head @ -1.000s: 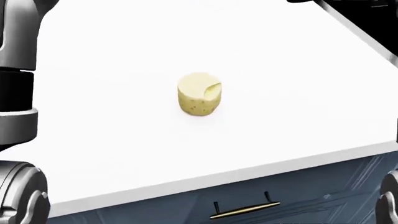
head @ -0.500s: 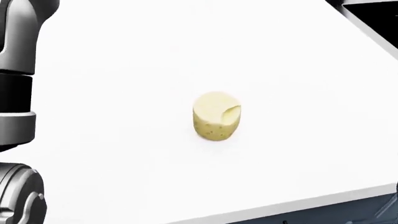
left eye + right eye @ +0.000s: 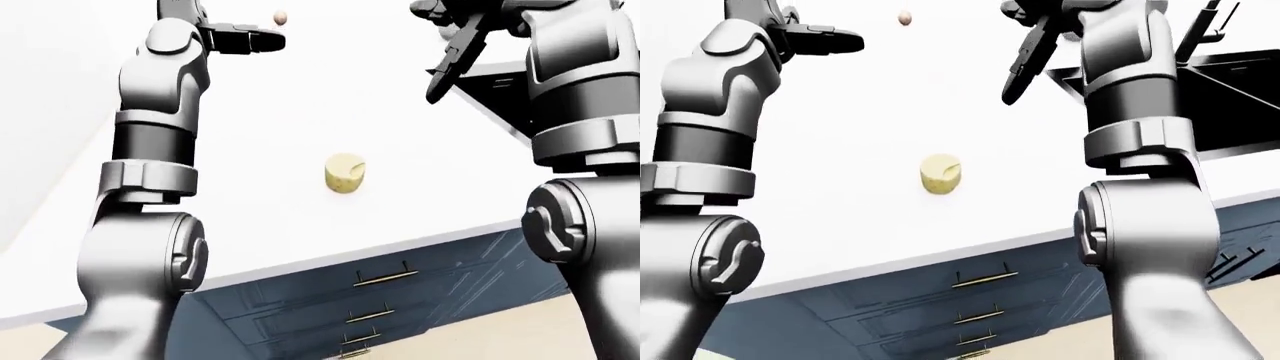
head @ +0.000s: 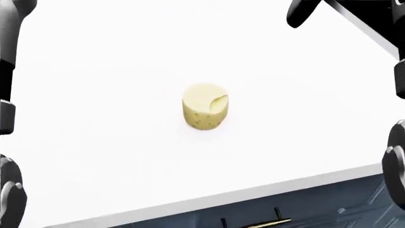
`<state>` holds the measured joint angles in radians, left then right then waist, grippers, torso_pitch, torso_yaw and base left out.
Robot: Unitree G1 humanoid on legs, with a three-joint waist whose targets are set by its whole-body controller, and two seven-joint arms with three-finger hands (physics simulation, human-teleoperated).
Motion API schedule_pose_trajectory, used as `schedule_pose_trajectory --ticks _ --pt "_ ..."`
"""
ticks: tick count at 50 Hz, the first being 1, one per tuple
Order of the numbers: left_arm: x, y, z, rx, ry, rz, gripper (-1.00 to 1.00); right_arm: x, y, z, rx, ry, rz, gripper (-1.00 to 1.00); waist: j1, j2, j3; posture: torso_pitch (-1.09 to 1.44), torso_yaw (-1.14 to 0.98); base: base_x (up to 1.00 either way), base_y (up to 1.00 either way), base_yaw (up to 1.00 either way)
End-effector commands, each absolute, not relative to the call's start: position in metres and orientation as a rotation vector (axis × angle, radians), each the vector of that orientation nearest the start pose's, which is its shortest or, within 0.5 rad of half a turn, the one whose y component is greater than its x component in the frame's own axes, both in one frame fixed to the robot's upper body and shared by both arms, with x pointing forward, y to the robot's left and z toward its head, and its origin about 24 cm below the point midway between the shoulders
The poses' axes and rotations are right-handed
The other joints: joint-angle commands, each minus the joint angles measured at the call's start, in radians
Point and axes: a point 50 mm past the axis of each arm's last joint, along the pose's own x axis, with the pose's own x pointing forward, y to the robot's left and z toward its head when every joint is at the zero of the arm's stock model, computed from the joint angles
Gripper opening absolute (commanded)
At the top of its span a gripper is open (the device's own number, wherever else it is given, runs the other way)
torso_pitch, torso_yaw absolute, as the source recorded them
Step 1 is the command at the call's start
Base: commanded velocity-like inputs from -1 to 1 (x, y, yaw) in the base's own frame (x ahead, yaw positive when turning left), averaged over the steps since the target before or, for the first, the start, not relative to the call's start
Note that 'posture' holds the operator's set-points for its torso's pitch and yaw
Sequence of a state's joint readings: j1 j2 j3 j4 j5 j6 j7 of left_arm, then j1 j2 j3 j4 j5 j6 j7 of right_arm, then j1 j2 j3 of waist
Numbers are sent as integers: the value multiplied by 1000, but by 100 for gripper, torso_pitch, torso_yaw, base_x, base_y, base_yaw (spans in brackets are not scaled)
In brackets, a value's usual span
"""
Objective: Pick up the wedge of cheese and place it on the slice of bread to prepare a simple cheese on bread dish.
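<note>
The cheese [image 4: 205, 112] is a pale yellow round block with a bite-like notch, standing on the white counter [image 4: 114, 71] near the middle of the head view; it also shows in the left-eye view [image 3: 345, 172]. My left hand [image 3: 248, 40] is raised high above the counter at upper left, fingers stretched open and empty. My right hand [image 3: 452, 52] hangs open at upper right, above and right of the cheese, touching nothing. No slice of bread is in view.
A small brownish round object [image 3: 280, 16] sits far up the counter. A black sink with a faucet [image 3: 1220, 67] lies at the right. Blue drawers with brass handles [image 3: 385, 279] run under the counter edge.
The head camera shifted, so the cheese slid left and slightly up in the picture. The right hand's dark fingers now show at the top right. The cheese itself has not moved on the counter.
</note>
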<state>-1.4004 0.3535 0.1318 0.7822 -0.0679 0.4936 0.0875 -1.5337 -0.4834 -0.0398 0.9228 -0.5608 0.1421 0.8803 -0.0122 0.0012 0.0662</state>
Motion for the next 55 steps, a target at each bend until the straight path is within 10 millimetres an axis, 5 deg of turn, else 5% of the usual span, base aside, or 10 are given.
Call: schedule_pose_trajectory --ticks 1,37,55 --pt "404 176 355 106 -273 150 100 387 -165 388 -975 -161 432 100 1 -1 -33 0 0 0 0 0" --pt "409 191 350 120 -267 194 100 396 -96 353 -1637 -140 632 100 -5 20 -46 0 0 0 0 0" --pt "409 196 352 120 -268 205 100 395 -65 325 -1684 -145 755 100 -13 26 -48 0 0 0 0 0"
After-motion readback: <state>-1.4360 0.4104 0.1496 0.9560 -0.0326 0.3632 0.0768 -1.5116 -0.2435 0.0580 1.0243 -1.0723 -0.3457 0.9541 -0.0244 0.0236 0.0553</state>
